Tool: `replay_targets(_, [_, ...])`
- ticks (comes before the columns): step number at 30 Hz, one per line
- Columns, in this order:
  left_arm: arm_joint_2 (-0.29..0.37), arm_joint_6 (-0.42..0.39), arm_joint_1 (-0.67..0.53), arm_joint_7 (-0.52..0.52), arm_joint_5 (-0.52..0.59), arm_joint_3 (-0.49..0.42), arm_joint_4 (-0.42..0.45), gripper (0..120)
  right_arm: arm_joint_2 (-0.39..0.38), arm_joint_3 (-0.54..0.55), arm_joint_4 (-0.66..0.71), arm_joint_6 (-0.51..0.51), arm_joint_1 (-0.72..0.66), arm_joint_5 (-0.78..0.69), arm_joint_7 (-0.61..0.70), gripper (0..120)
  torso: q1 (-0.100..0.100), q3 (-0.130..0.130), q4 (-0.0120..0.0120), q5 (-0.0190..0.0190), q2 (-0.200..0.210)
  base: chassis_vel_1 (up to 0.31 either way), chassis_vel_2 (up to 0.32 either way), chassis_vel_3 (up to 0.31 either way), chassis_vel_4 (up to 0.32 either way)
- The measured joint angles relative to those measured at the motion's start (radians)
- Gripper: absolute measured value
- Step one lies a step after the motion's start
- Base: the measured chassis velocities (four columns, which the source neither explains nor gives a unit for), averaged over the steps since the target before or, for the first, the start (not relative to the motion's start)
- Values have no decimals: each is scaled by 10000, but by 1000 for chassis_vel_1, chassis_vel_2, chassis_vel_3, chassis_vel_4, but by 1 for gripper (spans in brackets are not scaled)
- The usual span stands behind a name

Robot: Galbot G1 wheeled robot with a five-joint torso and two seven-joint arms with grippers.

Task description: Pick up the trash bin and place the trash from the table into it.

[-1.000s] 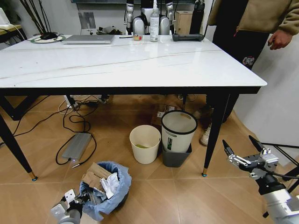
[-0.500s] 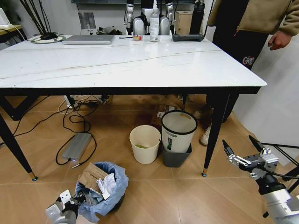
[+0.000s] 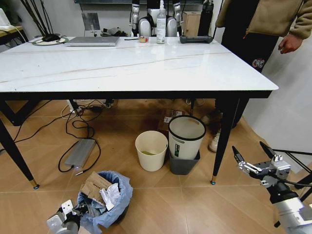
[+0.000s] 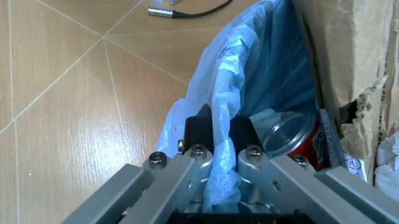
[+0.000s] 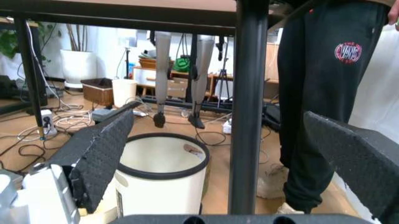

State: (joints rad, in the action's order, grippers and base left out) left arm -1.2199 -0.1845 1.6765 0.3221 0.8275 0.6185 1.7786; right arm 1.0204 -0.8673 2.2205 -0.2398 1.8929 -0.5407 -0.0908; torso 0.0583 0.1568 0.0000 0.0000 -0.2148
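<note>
Down by the floor, the left claw (image 4: pixel 215 140) is pinched tight on the crinkled light-blue bag at the rim of the trash bin (image 3: pixel 108 202), its two black fingers (image 4: pixel 197 130) pressing a fold of plastic between them. The bin sits low on the tiled floor, in front of the surface (image 3: pixel 122 66) and toward the robot's left. Brown torn cardboard (image 3: pixel 93 184) and white crumpled paper (image 3: pixel 110 194) stick up from it, and a crushed red can (image 4: pixel 293 140) lies just inside the liner. The bin's own wall is hidden under the bag. The right claw (image 3: pixel 253 154) hangs spread wide, holding nothing, near the surface's front right leg (image 5: pixel 248 102). Beneath the marble-look top stand a cream bucket (image 3: pixel 151 149) and a white bin with black rim (image 3: pixel 186 136), side by side. At the far edge rest a grey laptop (image 3: pixel 92 41) and a spray bottle (image 3: pixel 161 23).
</note>
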Motion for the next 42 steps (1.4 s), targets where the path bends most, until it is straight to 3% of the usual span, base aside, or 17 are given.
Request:
replay_targets(4, [-4, 24, -3, -8, -20, 11, -64, 0, 0, 0, 0, 0, 0, 0, 0, 100, 0, 1, 1, 0, -1, 0, 0, 0, 0])
replay_targets(10, [-8, 41, -22, -39, -19, 15, -64, 10, 0, -1, 0, 0, 0, 0, 0, 100, 0, 1, -1, 1, -3, 0, 0, 0, 0])
replay_targets(16, [-1, 61, -24, -65, -19, 27, -65, 37, 0, 0, 0, 0, 0, 0, 0, 100, 0, 2, 0, 1, -4, 0, 0, 0, 0])
replay_targets(24, [13, 95, 82, -116, -52, 71, 42, 61, 0, 0, 0, 0, 0, 0, 0, 100, 1, 3, 0, 0, -4, 0, 0, 0, 0])
replay_targets(30, [21, 204, 679, -203, -239, 158, 573, 86, 0, 0, 0, 0, 0, 0, 0, 100, 1, 3, 0, 0, -5, 0, 0, 0, 0])
replay_targets(36, [8, 315, 1179, -302, -383, 222, 957, 99, 0, 0, 0, 0, 0, 0, 0, 100, 1, 3, 0, 1, -6, 0, 0, 0, 0])
replay_targets(40, [-5, 605, 1742, -517, -807, 353, 1399, 100, 0, 0, 0, 0, 0, 0, 0, 100, 1, 3, 0, -2, -6, 0, 0, 0, 0])
replay_targets(42, [-84, 1732, 2424, -1227, -2269, 574, 2123, 100, 0, 0, 0, 0, 0, 0, 0, 100, 1, 3, 2, -2, -6, 0, 0, 0, 0])
